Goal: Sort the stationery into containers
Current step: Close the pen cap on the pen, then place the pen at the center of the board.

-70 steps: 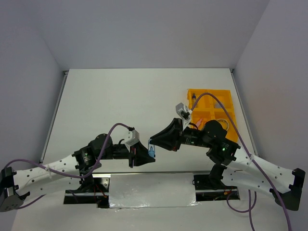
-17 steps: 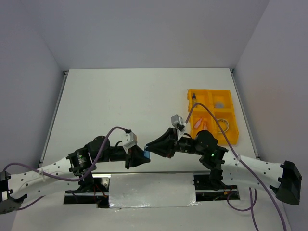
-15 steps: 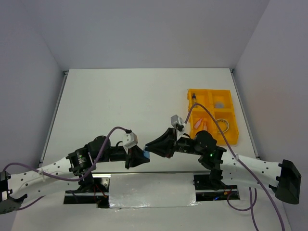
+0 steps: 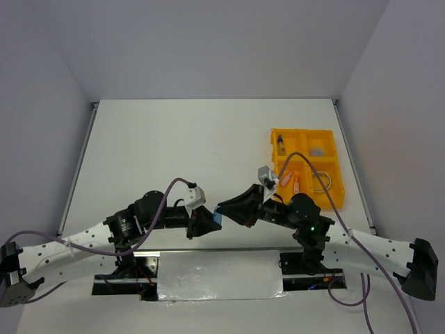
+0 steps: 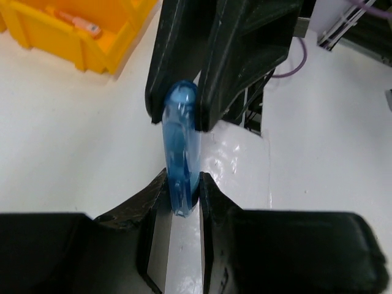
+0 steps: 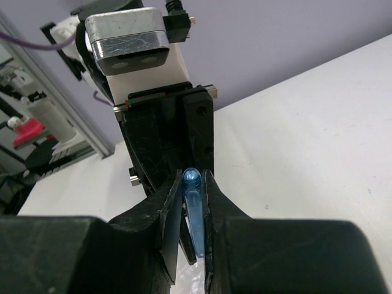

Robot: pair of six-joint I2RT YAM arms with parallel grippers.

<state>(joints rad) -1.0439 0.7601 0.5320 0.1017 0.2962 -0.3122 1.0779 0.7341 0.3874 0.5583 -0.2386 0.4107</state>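
Note:
A translucent blue clip [image 4: 217, 218] is held above the table's near edge, between the two arms. My left gripper [image 4: 211, 223] is shut on one end of it and my right gripper [image 4: 222, 210] is shut on the other, tip to tip. In the left wrist view the blue clip [image 5: 180, 147] rises from my left gripper [image 5: 182, 195] into the right fingers [image 5: 226, 67]. In the right wrist view the blue clip [image 6: 195, 211] sits in my right gripper [image 6: 193, 199], with the left gripper [image 6: 165, 135] behind it. The yellow-orange tray [image 4: 302, 131] lies at the right.
In the tray, a small bottle [image 4: 281, 145] lies in the far-left compartment, a greyish round piece [image 4: 318, 149] far right, pink and orange clips [image 4: 292, 179] near left, and a thin ring [image 4: 321, 179] near right. The tray's corner [image 5: 61, 52] shows in the left wrist view.
Both grippers are still joined on the blue clip. The right arm's wrist has moved down.

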